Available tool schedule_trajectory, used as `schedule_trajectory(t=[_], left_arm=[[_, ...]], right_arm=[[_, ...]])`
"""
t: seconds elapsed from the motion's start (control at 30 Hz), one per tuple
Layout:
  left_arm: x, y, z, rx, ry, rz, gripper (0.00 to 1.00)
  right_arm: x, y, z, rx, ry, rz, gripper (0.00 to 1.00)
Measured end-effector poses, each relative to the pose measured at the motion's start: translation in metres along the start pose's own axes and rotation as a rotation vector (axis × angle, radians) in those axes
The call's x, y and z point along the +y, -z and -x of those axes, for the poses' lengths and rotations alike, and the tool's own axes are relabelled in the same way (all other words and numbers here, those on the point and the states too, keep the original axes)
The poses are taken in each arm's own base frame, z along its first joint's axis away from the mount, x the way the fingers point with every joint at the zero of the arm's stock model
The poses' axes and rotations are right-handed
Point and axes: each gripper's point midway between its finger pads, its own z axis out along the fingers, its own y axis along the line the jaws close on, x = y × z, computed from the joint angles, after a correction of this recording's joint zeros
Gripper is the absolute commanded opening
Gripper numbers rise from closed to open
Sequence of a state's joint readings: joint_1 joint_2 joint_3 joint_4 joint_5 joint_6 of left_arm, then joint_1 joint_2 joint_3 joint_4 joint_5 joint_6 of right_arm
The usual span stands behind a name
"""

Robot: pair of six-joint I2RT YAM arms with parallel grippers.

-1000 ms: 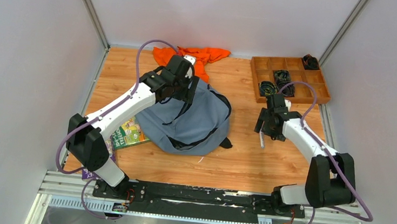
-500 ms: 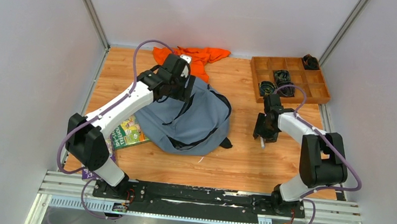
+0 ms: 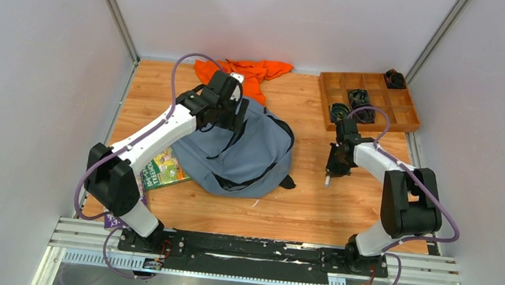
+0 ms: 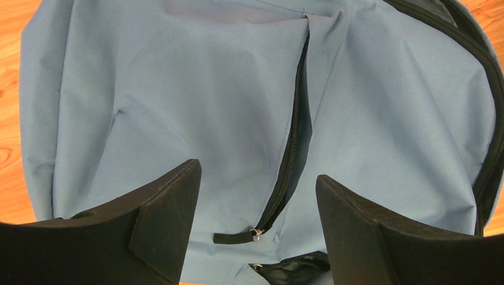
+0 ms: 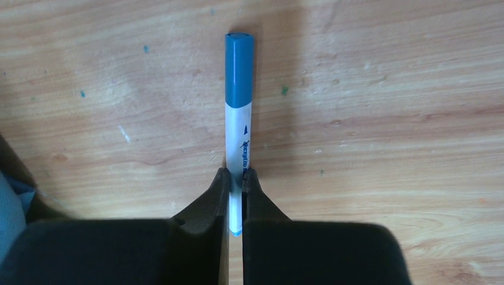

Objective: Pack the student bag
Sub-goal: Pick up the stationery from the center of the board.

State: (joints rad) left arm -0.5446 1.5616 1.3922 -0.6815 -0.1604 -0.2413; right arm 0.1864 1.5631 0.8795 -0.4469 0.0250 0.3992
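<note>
Right gripper [image 5: 236,172] is pinched tight on a blue-capped marker [image 5: 239,107], with bare wood all around it. Left gripper [image 4: 257,178] hangs wide open over the student bag [image 4: 196,89]. The bag lies well left of the wooden divider tray [image 3: 375,126], long axis running near-to-far.

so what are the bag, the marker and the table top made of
Student bag: matte grey-blue woven fabric, probably synthetic; fine weave and soft folds show. Marker: smooth plastic, white barrel, blue cap, faint sheen. Table: wood or wood-look laminate, low sheen; grain lines show, which one I cannot tell.
</note>
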Motion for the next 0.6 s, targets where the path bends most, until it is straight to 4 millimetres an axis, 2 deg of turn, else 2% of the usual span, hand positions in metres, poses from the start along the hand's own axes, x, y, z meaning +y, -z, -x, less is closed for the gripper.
schedule_trajectory(t=[0.2,0.6], left_arm=[[-0.002,-0.003,-0.003,0.009,-0.004,-0.011,0.79],[-0.005,-0.01,-0.014,0.044,-0.007,-0.025,0.74]], right_arm=[[0.01,0.012,-0.006,0.008,0.001,0.069,0.0],[0.043,0.055,0.01,-0.067,0.02,0.248,0.0]])
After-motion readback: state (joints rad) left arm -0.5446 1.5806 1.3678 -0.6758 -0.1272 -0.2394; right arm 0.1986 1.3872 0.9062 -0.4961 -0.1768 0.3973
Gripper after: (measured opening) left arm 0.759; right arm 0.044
